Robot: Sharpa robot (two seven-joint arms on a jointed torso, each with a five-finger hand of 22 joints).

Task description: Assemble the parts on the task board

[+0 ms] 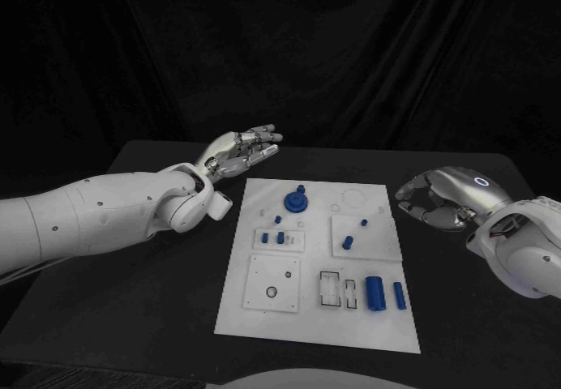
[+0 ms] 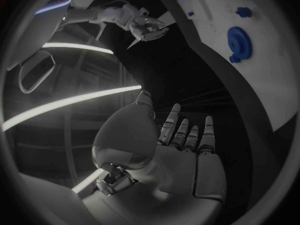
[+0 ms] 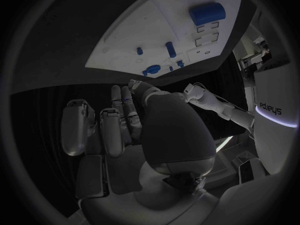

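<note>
- Task board: I see the white rectangular plate (image 1: 314,320) lying flat at the middle of the black table (image 1: 129,316), between my two arms, with several raised white sub-panels on it.
- Parts near the far end: a blue round gear-like piece (image 1: 297,199) sits on the board; whether it is seated on its post I cannot tell.
- Parts at mid-board: small blue pegs (image 1: 278,237) rest in the left sub-panel, and two more short blue pegs are on the right sub-panel.
- Parts near the front: a large blue cylinder (image 1: 374,292) and a slimmer blue cylinder (image 1: 400,296) lie on their sides, just beside two empty outlined slots.
- Left hand (image 1: 240,150): raised beyond the board's far left corner, fingers extended and apart, holding nothing.
- Right hand (image 1: 439,200): hovering just off the board's right edge, fingers curled inward, nothing gripped that I can see.
- Progress: I judge assembly barely begun; most pieces look loose, both cylinders await placing.
</note>
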